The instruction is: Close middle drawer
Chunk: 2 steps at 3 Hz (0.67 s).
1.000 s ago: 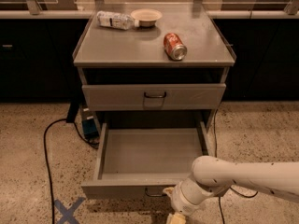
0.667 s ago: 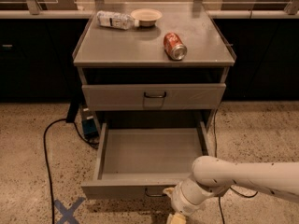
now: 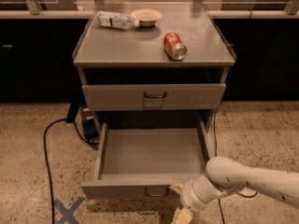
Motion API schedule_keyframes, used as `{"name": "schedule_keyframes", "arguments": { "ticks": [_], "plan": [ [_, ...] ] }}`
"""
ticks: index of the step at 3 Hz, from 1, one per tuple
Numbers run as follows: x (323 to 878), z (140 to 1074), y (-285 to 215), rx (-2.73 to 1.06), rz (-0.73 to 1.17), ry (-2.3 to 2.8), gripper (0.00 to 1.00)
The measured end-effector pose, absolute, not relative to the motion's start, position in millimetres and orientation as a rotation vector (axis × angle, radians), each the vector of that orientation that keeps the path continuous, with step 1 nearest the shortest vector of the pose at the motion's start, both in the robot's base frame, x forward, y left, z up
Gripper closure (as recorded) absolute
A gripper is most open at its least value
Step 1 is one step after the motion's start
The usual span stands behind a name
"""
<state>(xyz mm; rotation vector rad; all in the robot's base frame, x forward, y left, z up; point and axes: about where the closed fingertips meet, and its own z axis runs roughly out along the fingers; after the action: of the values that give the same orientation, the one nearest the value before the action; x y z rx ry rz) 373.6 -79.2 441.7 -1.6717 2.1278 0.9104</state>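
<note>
Nothing has visibly moved: the pincer (image 3: pixel 180 202) sits at bottom centre beside the open middle drawer (image 3: pixel 122 189) front, seemingly placed to push; its jaws are open.

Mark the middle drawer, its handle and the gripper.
middle drawer (image 3: pixel 152 155): camera view, bare tray floor.
handle (image 3: pixel 156 192): camera view, wire loop at front's centre.
gripper (image 3: pixel 181 204): camera view, its tip, by the drawer front's right end.

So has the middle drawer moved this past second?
No. The middle drawer is as far out from the cabinet top as before; the gripper is by its front.
</note>
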Motion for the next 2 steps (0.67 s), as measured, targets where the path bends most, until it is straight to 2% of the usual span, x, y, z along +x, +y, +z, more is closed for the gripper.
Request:
{"name": "schedule_keyframes", "arguments": {
  "ticks": [1,2],
  "plan": [
    [425.3,430.7,-76.8,-1.641,0.841,2.131,0.00],
    [425.3,430.7,-76.8,-1.641,0.841,2.131,0.00]
  ]
}}
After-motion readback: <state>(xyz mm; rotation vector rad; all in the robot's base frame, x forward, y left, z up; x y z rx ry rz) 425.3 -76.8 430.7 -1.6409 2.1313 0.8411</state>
